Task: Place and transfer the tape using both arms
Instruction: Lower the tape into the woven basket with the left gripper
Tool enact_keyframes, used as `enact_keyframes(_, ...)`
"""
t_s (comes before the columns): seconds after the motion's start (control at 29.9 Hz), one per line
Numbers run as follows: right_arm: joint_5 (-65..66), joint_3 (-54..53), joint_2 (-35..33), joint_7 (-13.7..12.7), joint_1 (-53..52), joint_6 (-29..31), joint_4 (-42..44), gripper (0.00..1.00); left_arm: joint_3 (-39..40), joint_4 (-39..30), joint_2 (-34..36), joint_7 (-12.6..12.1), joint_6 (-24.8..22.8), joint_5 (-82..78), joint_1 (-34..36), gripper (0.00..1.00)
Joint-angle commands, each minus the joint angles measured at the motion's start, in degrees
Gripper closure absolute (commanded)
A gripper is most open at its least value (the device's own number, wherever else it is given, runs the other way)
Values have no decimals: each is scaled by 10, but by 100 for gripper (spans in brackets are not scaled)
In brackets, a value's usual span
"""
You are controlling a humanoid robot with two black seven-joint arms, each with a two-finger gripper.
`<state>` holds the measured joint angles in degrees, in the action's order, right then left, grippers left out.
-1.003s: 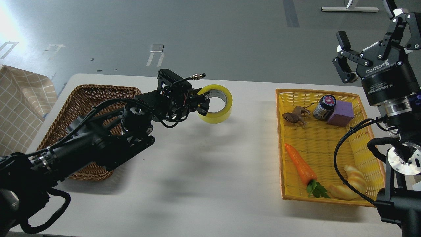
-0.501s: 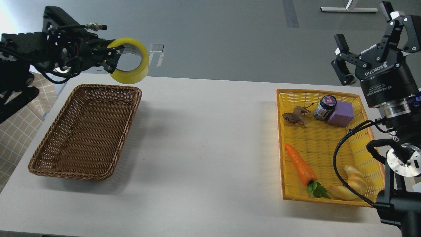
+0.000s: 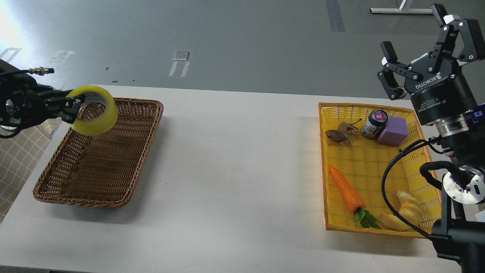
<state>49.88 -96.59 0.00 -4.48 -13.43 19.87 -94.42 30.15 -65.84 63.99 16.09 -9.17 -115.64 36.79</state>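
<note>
The tape [image 3: 99, 119], a wide yellow roll with a pale core, hangs in the air over the far left corner of the brown wicker basket [image 3: 125, 178]. My left gripper [image 3: 72, 107] comes in from the left edge and is shut on the roll's left wall, one finger inside the hole. My right gripper [image 3: 415, 41] is raised at the upper right, above the far right corner of the yellow basket [image 3: 324, 170]. Its fingers are spread apart and hold nothing.
The yellow basket holds an orange carrot [image 3: 345, 189], a toy lion [image 3: 340, 134], a dark jar [image 3: 374, 123], a purple block [image 3: 392, 131] and a pale croissant [image 3: 405, 212]. The white table [image 3: 235, 170] lies between the two baskets. A checked cloth [image 3: 15, 159] hangs at the left.
My left gripper carried the tape from mid-table up and to the left, then over the brown basket's far left corner. The right gripper drifted slightly down and left, still open.
</note>
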Motion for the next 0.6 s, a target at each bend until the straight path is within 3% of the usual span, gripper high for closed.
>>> enact_keyframes(0.0,0,0,0,-1,7,0,0,0,-1,13,-19,7,18,1,-23,78)
enact_keyframes(0.43,0,0,0,-1,19,0,1,0,0,83,-93,10,46,1,-53,77)
enact_keyframes(0.57,0,0,0,-2,19,0,0,0,0,114,-99,43,68,2,-53,74)
